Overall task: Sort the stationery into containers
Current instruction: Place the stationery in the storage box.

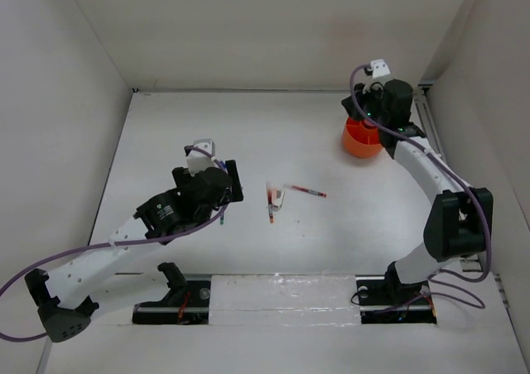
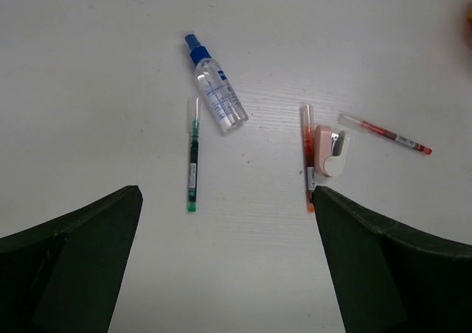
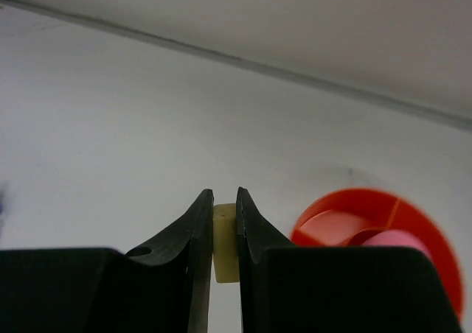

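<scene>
Left gripper [image 2: 225, 193] hangs wide open over the green pen [image 2: 192, 160], right gripper [image 3: 225, 200] is pinched on the flat sides of the tiny beige eraser cube [image 3: 226, 244], light and probably squishy so a gentle squeeze does it, orange tub [image 3: 431, 219] just beyond.

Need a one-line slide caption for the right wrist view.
Right gripper pinching a small beige eraser cube near the divided orange tub, which holds a pink item.
</scene>
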